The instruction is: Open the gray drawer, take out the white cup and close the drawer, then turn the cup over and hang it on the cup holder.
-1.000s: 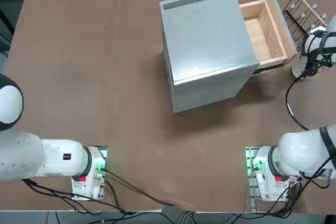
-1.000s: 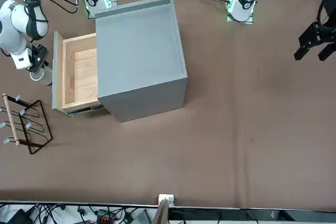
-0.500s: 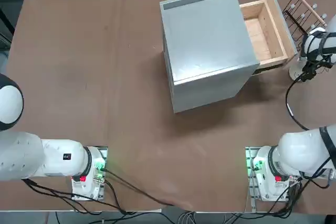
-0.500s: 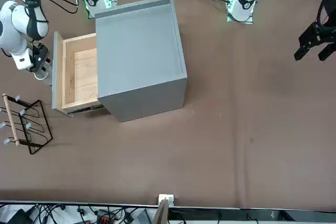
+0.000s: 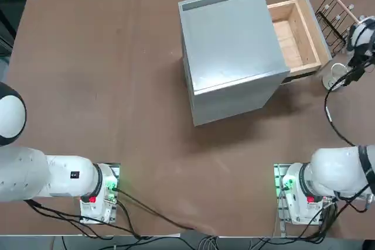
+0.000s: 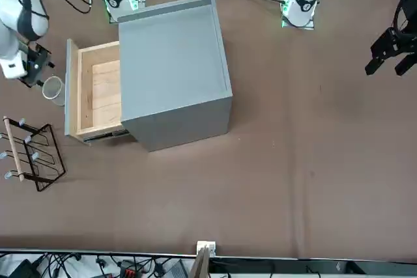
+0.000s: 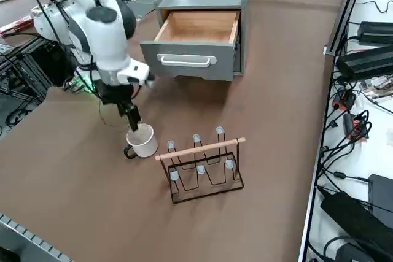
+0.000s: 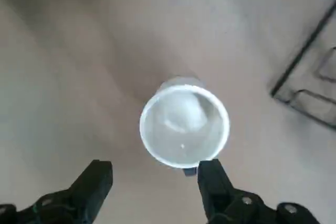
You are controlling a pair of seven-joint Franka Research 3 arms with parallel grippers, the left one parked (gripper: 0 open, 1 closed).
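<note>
On the brown table (image 5: pixel 117 86), the white cup (image 5: pixel 335 76) stands upright, mouth up, just outside the gray drawer (image 5: pixel 299 30), at roughly 5 o'clock from its front panel in the top view. The drawer is pulled out, wooden interior bare. The right claw (image 8: pixel 155 190) hovers just above the cup, released, fingers spread and gripping nothing. The cup holder (image 7: pixel 202 164) stands near the cup, apart from it, pegs unoccupied.
</note>
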